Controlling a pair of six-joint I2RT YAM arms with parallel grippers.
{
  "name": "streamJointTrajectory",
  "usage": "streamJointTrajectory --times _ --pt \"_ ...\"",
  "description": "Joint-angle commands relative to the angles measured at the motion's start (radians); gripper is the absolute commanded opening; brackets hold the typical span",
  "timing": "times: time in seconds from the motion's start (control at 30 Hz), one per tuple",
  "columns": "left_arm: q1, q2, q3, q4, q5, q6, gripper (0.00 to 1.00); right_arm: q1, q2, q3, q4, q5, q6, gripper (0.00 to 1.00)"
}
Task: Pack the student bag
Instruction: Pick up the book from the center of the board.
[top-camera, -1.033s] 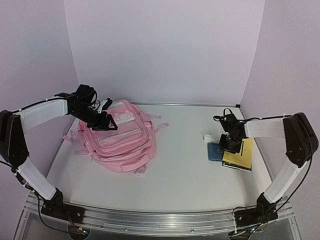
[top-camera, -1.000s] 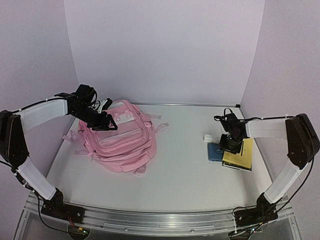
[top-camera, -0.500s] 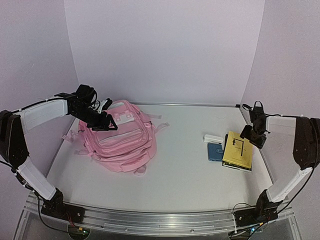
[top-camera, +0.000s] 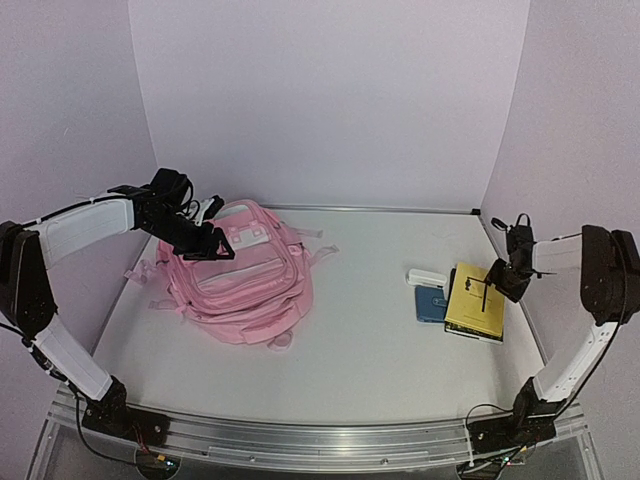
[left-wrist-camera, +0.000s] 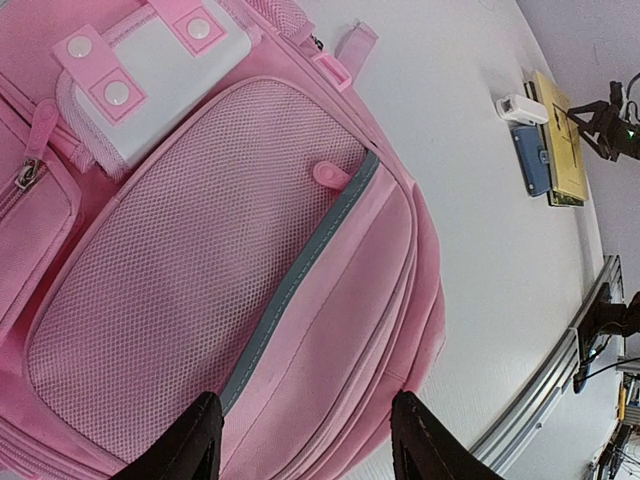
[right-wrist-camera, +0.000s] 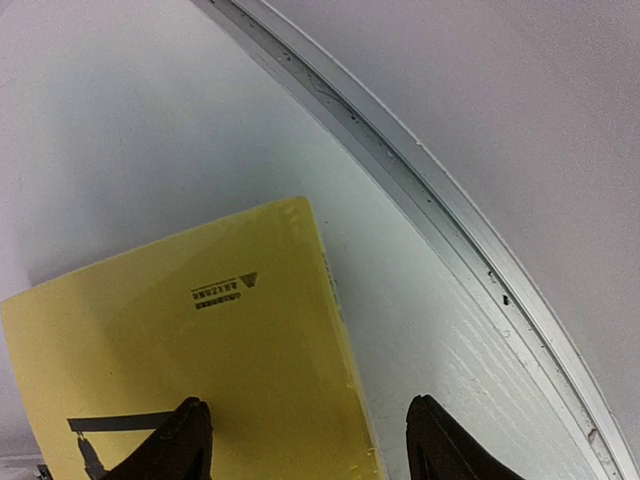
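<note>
The pink backpack (top-camera: 240, 278) lies flat on the left half of the white table (top-camera: 370, 340), front side up, with its straps spilling out at the edges. The left end effector (top-camera: 212, 247) hangs over the backpack's upper part, near the far left corner of the table. In the left wrist view its two black fingers (left-wrist-camera: 195, 445) stand apart with nothing between them, and the backpack (left-wrist-camera: 330, 330) fills the space below. That view shows a mesh front pocket (left-wrist-camera: 190, 260) edged by a grey strip (left-wrist-camera: 300, 270), a small pink zip pull (left-wrist-camera: 328, 174) at the pocket's top, and above it a white patch (left-wrist-camera: 150, 75) held by two pink tabs with snaps. On the right side of the table, well apart from the backpack, lie four things close together: a yellow book (top-camera: 474, 303) on top of another, dark-edged book, a blue flat item (top-camera: 431, 303) touching its left edge, and a small white block (top-camera: 425, 277) just beyond the blue one. The right end effector (top-camera: 496, 283) hovers over the yellow book's right edge. In the right wrist view its fingers (right-wrist-camera: 185, 440) are spread wide and empty, with the yellow cover (right-wrist-camera: 200, 350) directly beneath, showing small black print, and the metal rail (right-wrist-camera: 420, 190) at the table's edge running diagonally past it.
</note>
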Motion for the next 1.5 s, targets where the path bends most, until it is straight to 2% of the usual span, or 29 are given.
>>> streamJointTrajectory --times 0.0,0.23,0.53,0.7,0.8,0.87,1.03,1.47 --pt "0.005 -0.036 -0.007 0.028 -0.002 -0.009 0.58 -0.002 -0.004 -0.037 0.045 -0.111 -0.030 0.57" --pt "0.005 -0.026 -0.004 0.027 -0.001 -0.009 0.58 -0.002 -0.012 -0.059 0.070 -0.234 -0.056 0.48" --pt "-0.003 -0.033 -0.012 0.064 0.044 -0.037 0.58 0.013 -0.016 -0.078 0.070 -0.385 -0.064 0.47" --pt "-0.112 -0.033 -0.007 0.153 0.067 -0.168 0.59 0.030 -0.011 -0.077 0.060 -0.370 -0.045 0.50" --pt "-0.218 -0.006 -0.015 0.279 0.074 -0.305 0.60 0.031 -0.016 -0.080 0.034 -0.309 -0.016 0.56" --pt "-0.271 0.029 -0.042 0.434 0.104 -0.416 0.60 0.030 -0.033 -0.096 0.028 -0.276 0.000 0.58" --pt "-0.379 0.152 -0.041 0.729 0.087 -0.612 0.60 0.029 -0.069 -0.130 0.026 -0.287 0.014 0.66" --pt "-0.539 0.556 0.059 1.250 0.146 -0.984 0.58 0.030 -0.104 -0.231 0.034 -0.437 -0.005 0.66"
